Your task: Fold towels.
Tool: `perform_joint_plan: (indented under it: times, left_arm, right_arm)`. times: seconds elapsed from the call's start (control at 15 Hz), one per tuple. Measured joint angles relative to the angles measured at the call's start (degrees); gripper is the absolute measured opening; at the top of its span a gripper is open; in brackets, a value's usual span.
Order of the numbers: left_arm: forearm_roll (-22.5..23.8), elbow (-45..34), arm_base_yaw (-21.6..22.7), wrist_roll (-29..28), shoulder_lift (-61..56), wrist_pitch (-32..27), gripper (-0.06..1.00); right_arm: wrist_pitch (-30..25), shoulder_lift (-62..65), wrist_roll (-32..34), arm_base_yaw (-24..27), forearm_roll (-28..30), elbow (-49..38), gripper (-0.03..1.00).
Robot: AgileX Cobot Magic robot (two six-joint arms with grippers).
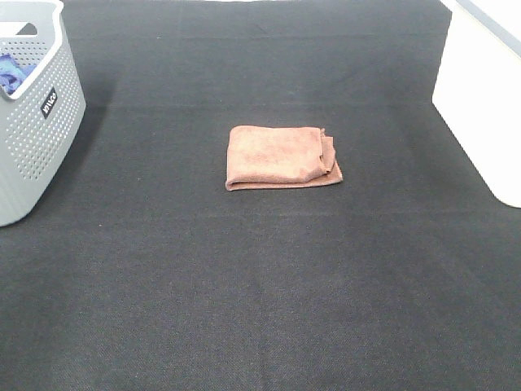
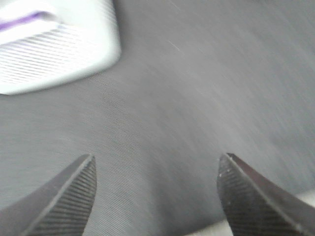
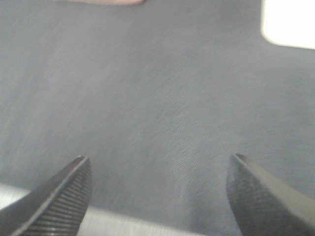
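A: Towel [image 1: 281, 157] is mid-table on the black mat [image 1: 260, 285], folded into a flat rectangle, reddish-brown. Its long sides run left-right in the exterior high view.

B: Neat fold?

A: Mostly. Left end is a rounded fold; the right end shows layered edges a bit ragged and offset, with one corner sticking out at the lower right.

B: Anything touching it?

A: No. No arm or gripper shows in the exterior high view; the towel lies alone.

B: Left gripper [image 2: 155, 196]?

A: Left wrist view: two dark ribbed fingers [image 2: 64, 201] spread wide, nothing between them, only mat below. The frame is motion-blurred. The grey perforated basket [image 1: 37, 122] shows blurred at that frame's edge [image 2: 54, 44], apart from the fingers.

B: Right gripper [image 3: 157, 196]?

A: Same: fingers [image 3: 59, 201] wide apart, gripping nothing, over bare mat. A sliver of the towel [image 3: 106, 1] shows at the far edge of the right wrist view, well apart from the tips. The white bin [image 1: 480, 98] shows as a bright corner [image 3: 288, 22] there too.

B: Basket location?

A: Far left of the table in the exterior high view, well apart from the towel. It has a dark label on its wall and something blue inside [image 1: 12, 72]; can't tell what.

B: White bin?

A: Far right edge, also well apart from the towel. The towel sits between the two containers.
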State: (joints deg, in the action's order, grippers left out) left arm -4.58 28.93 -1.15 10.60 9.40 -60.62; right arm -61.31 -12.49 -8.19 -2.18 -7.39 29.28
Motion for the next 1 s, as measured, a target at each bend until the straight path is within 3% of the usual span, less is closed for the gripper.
perform_joint_plan:
  times: [0.4, 1.0]
  left_arm:
    - [0.00, 0.00, 0.52, 0.00, -9.57, 0.00, 0.67]
    - [0.00, 0.00, 0.52, 0.00, -9.57, 0.00, 0.67]
  right_arm:
    - [0.00, 8.65, 0.00, 2.29, -0.52, 0.00, 0.72]
    - [-0.06, 12.89, 0.00, 2.29, -0.69, 0.00, 0.72]
